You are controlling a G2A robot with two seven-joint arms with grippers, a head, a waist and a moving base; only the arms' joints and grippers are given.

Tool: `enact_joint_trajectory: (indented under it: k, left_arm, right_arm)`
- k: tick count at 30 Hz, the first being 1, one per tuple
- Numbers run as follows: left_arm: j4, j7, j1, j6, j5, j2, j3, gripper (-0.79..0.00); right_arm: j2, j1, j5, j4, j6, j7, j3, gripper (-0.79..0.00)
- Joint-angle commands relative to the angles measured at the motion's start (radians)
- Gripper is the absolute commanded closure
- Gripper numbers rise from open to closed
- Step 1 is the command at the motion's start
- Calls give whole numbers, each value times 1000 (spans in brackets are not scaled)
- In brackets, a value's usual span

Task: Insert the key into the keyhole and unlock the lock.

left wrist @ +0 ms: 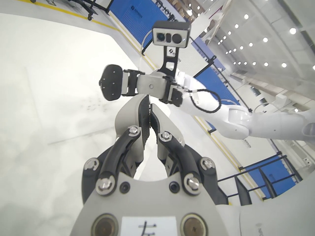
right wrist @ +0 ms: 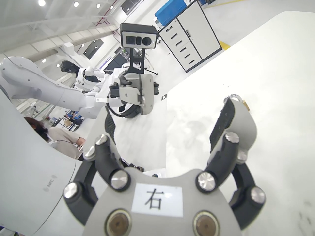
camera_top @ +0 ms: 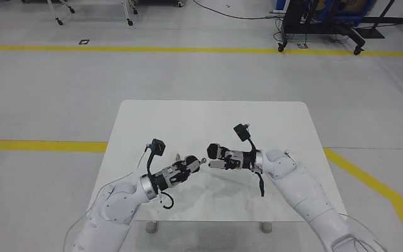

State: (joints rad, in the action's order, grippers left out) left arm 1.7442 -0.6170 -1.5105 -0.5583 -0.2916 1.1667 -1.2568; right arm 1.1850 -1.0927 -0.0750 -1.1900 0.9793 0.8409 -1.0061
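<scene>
The left gripper [left wrist: 148,99] has its jaws pressed shut, ribbed pads [left wrist: 145,116] meeting along their tips; whether anything thin is nipped between them cannot be told. Straight ahead of those tips, and close, stands the right gripper [right wrist: 167,109], its jaws spread wide and holding nothing. Just past the outer side of one of its fingers [right wrist: 233,126] a small brass lock [right wrist: 243,101] with a silver shackle peeps out; whether it touches that finger cannot be told. From above, the two grippers face each other tip to tip, left [camera_top: 192,165] and right [camera_top: 213,159], over the white table [camera_top: 189,120], nearer its front edge than its far one. A broad stretch of tabletop lies beyond the jaws toward the far edge and out to both side edges. Around the table runs pale floor with yellow lines [camera_top: 189,48]. A grey drawer cabinet [right wrist: 194,37] stands beyond the table's far corner, well apart from the right jaws.
</scene>
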Motion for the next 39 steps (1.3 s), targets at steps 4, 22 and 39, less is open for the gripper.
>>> enact_joint_trajectory:
  k: [4, 22, 39]
  left_arm:
    - [4, 2, 0, -18, -28, -3, 13, 0]
    - [4, 15, 2, -10, -52, -15, 28, 0]
    - [7, 29, 5, -6, -50, -26, 38, 0]
  right_arm:
    - [-30, 0, -72, -9, -62, 62, 19, -388]
    - [-90, 46, -200, -19, -66, 66, 150, -252]
    - [-122, 84, -303, -5, -38, 38, 259, 0]
